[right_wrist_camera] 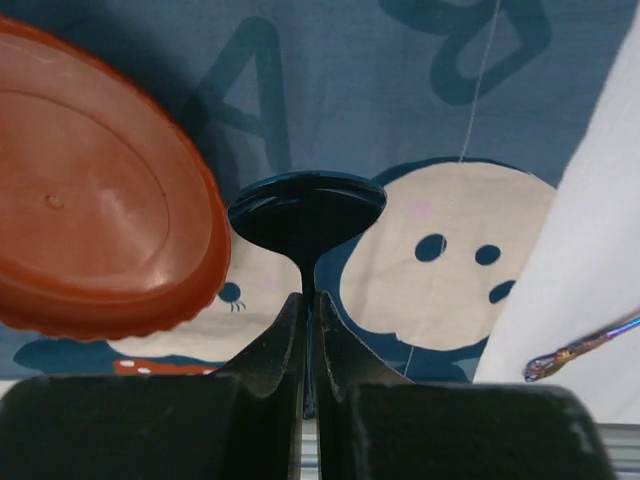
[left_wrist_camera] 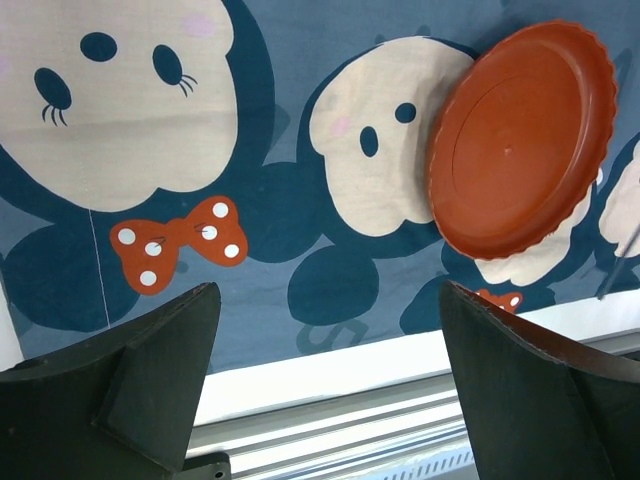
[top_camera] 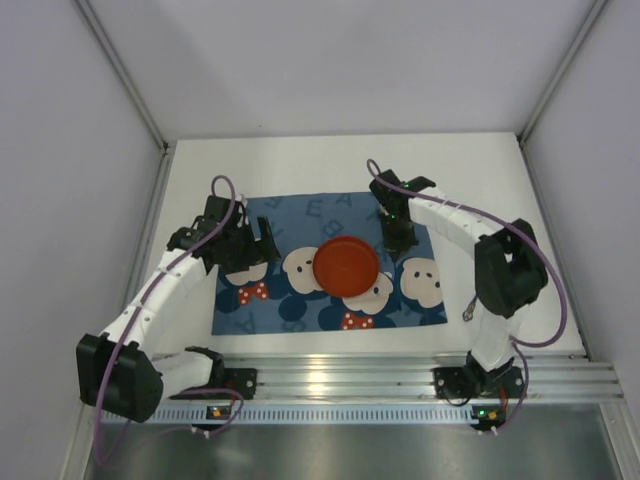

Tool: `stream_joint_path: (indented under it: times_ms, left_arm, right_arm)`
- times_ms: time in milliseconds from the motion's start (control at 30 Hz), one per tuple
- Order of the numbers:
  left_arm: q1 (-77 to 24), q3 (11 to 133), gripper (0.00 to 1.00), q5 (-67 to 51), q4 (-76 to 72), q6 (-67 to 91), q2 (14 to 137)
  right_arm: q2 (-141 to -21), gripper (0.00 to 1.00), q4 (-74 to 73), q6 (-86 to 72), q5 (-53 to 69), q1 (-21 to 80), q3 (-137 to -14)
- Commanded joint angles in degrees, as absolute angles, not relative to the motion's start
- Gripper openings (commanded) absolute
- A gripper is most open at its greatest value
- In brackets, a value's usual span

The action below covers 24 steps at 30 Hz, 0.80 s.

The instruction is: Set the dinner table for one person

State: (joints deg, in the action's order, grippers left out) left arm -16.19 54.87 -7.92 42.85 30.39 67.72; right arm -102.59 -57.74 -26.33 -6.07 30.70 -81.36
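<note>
A round red plate [top_camera: 347,265] lies in the middle of the blue mouse-print placemat [top_camera: 300,212] on the white dinner table [top_camera: 300,165]. My right gripper [top_camera: 400,240] hovers just right of the plate, shut on the thin handle of a dark blue spoon [right_wrist_camera: 305,210]. The spoon's bowl sticks out past the fingertips [right_wrist_camera: 290,320], beside the plate [right_wrist_camera: 90,200] and over the placemat [right_wrist_camera: 330,90]. My left gripper [top_camera: 255,240] hangs over the placemat's left part, left of the plate [left_wrist_camera: 520,140]. It [left_wrist_camera: 328,290] is wide open with nothing between its fingers.
A shiny metallic utensil lies on the table right of the placemat; its tip [right_wrist_camera: 580,350] shows in the right wrist view. An aluminium rail [top_camera: 400,375] runs along the near edge. White walls enclose the table.
</note>
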Motion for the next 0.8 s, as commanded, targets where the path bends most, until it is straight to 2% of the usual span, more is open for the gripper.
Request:
stream_joint_path:
  times_ms: [0, 400, 467, 500, 567, 600, 767]
  left_arm:
    - [-16.5, 55.7, 0.96, -7.6, 41.5, 30.4, 64.8]
    - [-16.5, 49.8, 0.96, -5.9, 44.6, 31.5, 56.5]
    - [-16.5, 49.1, 0.96, -6.0, 44.9, 31.5, 55.6]
    - [-16.5, 49.4, 0.96, -6.0, 44.9, 31.3, 55.5]
    - [-16.5, 49.5, 0.96, -5.6, 44.9, 30.9, 55.5]
    - [-16.5, 49.4, 0.96, -5.5, 44.9, 30.8, 55.9]
    - [-16.5, 49.5, 0.97, -5.3, 44.8, 30.8, 56.3]
  right_arm:
    - [-106.3, 0.00, -54.6, -28.0, -6.5, 31.5, -82.3]
    - [-114.9, 0.01, -54.9, -28.7, -9.9, 31.4, -87.2]
    - [-115.4, 0.13, -55.5, -29.3, -10.8, 31.3, -86.9]
    - [-115.1, 0.27, -55.7, -29.4, -11.2, 31.2, -86.7]
    - [-113.6, 0.41, -56.2, -29.6, -11.9, 31.0, -85.7]
    - [-113.0, 0.45, -56.5, -29.8, -12.1, 30.8, -85.5]
    - [-105.1, 0.47, -61.0, -29.7, -16.2, 25.7, -83.9]
